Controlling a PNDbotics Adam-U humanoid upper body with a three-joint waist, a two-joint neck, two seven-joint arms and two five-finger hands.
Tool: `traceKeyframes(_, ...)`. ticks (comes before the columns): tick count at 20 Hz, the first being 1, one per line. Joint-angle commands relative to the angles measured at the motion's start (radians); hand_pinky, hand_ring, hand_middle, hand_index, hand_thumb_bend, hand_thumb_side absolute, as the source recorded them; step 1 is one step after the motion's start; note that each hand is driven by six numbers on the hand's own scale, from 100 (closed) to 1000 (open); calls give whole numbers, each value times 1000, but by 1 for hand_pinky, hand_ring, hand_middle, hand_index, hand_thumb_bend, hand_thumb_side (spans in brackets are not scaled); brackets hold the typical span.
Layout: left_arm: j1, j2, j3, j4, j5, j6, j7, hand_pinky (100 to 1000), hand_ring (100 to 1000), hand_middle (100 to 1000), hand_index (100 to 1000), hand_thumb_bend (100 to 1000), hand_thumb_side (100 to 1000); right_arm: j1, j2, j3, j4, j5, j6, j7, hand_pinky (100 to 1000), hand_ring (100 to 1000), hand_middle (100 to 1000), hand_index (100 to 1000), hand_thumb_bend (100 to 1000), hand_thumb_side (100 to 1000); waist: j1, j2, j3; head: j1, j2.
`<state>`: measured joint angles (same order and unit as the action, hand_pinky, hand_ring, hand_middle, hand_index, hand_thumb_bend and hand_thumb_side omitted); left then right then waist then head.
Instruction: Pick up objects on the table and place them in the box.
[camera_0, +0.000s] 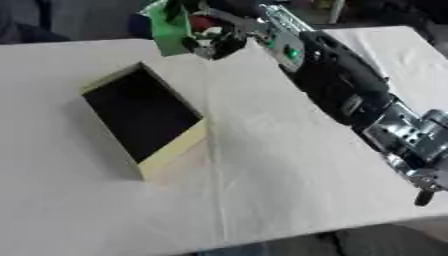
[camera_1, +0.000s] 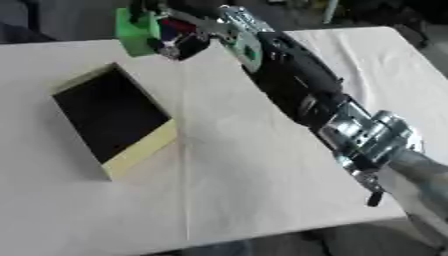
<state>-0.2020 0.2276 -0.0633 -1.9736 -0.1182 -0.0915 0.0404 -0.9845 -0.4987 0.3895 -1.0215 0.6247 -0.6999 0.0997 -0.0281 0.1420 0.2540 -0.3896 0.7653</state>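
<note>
Right hand (camera_0: 213, 37), reaching across from the right edge on a black and silver arm (camera_0: 350, 95), has its fingers curled round a bright green block, held raised at the far side of the cloth-covered table (camera_0: 289, 175). Shallow yellow-walled cardboard box with a dark interior (camera_0: 144, 117) lies open just beneath and nearer, nothing visible inside. Left hand does not show.

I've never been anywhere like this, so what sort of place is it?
Probably a robot test workspace: a cloth-covered white table with a shallow yellow box with a dark inside, and the right robot hand holding a green block.
</note>
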Motion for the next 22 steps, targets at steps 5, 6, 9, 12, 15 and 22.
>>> traceKeyframes(5,-7,11,1,-16,5,-4,4,654,702,743,822,225,590,6,39,51,-48,-115,-35,121,663,834,339,786,100,100,-1,-15,4,-3,5)
traceKeyframes(6,-8,10,0,-16,5,-5,4,654,702,743,822,225,590,9,46,61,-54,-127,-38,138,665,836,342,788,100,100,-1,-15,4,-3,5)
traceKeyframes(9,-9,9,-1,-15,4,-5,2,655,703,743,822,224,592,14,63,91,-75,-142,-50,190,691,854,394,826,100,100,-3,-15,5,-4,5)
traceKeyframes(12,-9,9,-2,-16,4,-5,1,655,703,743,822,223,591,21,76,116,-79,-111,-67,240,724,884,516,879,100,100,-3,-15,5,-6,5)
traceKeyframes(15,-10,9,-1,-15,4,-5,1,655,703,743,822,222,592,25,93,84,-80,-133,-68,462,774,926,687,936,100,100,-4,-14,5,-4,5)
traceKeyframes(22,-11,8,0,-15,1,-5,3,655,703,742,821,224,591,27,80,13,-136,-228,-4,738,849,1000,942,1000,215,322,-5,-15,3,4,5)
